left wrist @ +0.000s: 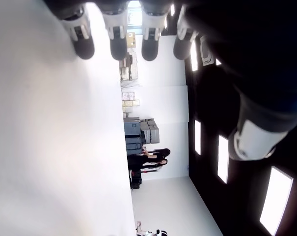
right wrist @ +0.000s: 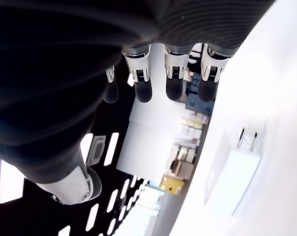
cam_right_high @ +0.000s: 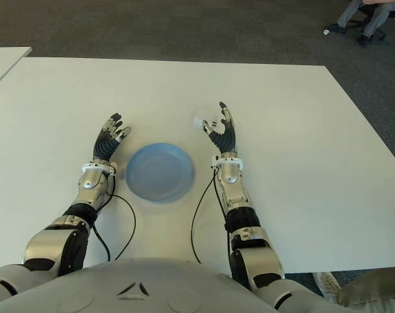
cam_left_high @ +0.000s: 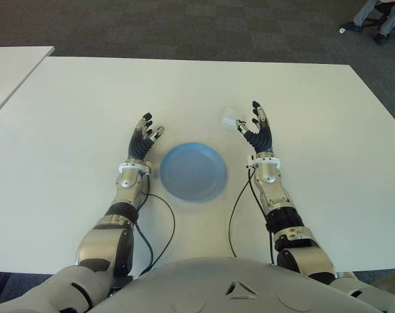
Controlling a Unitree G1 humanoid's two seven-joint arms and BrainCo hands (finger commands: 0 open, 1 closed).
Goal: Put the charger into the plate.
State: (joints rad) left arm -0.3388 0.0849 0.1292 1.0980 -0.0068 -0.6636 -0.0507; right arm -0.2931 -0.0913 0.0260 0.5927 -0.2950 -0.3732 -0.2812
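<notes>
So, right hand (cam_left_high: 256,134) fingers (right wrist: 173,78) spread, empty, beside charger (cam_left_high: 229,122) at frame centre for reach | plate (cam_left_high: 192,171) between hands | left hand (cam_left_high: 143,140) relaxed, empty

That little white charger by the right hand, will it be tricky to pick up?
The charger looks rigid and probably light. Its smooth casing may slip between fingers. Lying flat on the table, it should slide rather than roll.
</notes>
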